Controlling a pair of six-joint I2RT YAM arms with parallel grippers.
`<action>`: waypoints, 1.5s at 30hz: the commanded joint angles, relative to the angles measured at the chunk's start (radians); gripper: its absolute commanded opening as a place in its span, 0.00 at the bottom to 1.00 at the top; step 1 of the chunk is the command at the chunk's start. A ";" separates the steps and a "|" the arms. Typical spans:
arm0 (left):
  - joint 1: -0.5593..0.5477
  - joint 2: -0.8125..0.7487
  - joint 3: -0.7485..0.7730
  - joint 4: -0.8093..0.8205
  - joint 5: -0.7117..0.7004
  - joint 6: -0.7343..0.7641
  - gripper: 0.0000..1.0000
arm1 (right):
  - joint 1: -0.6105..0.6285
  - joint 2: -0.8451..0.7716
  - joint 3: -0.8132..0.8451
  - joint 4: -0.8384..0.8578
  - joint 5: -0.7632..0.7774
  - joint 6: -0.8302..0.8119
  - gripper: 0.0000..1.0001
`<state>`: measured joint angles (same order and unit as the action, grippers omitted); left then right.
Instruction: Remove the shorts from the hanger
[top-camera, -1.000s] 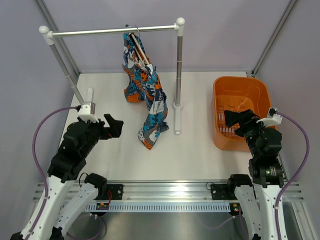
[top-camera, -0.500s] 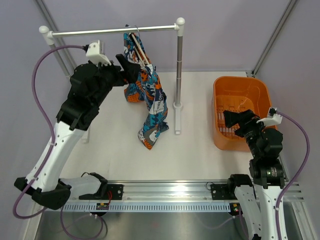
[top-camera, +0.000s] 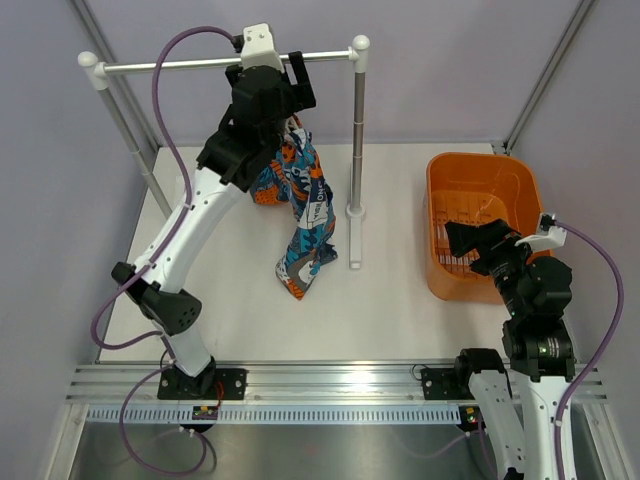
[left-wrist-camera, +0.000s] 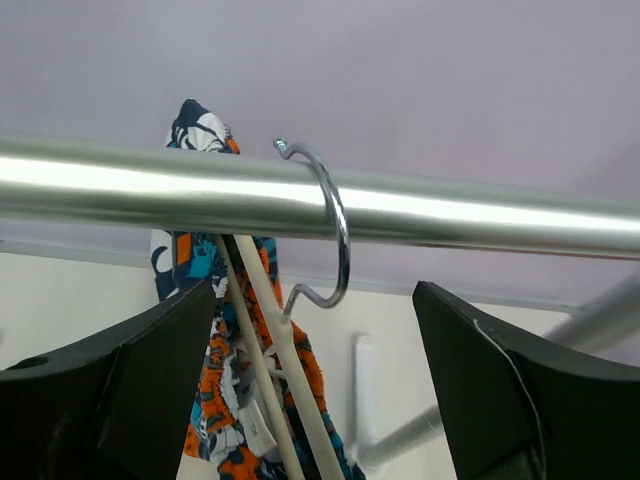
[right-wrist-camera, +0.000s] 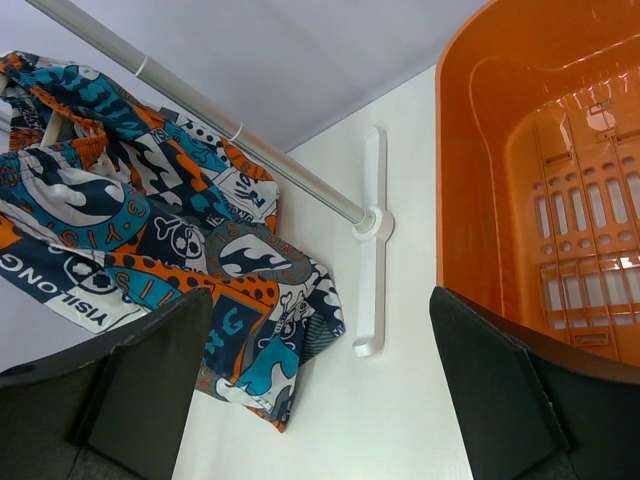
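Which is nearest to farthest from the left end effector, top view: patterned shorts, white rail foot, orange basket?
From the left end effector, up at the silver metal rail:
1. Blue, teal and orange patterned fabric shorts, hanging just below.
2. White plastic foot of the rail's right post, further right.
3. Orange plastic basket, far right.

I read left arm (top-camera: 190, 230) stretched long from near-edge base toward far edge, elbow low on left side, wrist lifted high. Left gripper (top-camera: 292, 92) up near middle of far edge, jaws spread wide. Right arm (top-camera: 530, 330) folded upright over near right corner. Right gripper (top-camera: 465, 238) beside right edge, aimed far-left, jaws wide apart.
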<state>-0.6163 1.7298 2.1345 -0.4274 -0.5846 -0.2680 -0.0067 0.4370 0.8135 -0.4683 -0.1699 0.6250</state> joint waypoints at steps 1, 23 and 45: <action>-0.007 0.028 0.067 0.044 -0.152 0.070 0.84 | -0.003 -0.001 0.050 -0.023 -0.019 -0.013 0.99; -0.007 0.062 0.044 0.079 -0.175 0.164 0.20 | -0.003 -0.006 0.009 -0.004 -0.034 0.001 0.99; 0.035 -0.013 0.038 0.059 -0.037 0.229 0.00 | -0.003 -0.009 -0.005 0.016 -0.049 0.012 0.99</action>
<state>-0.5888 1.7908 2.1532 -0.4324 -0.6792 -0.0757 -0.0067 0.4297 0.8093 -0.4839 -0.1978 0.6331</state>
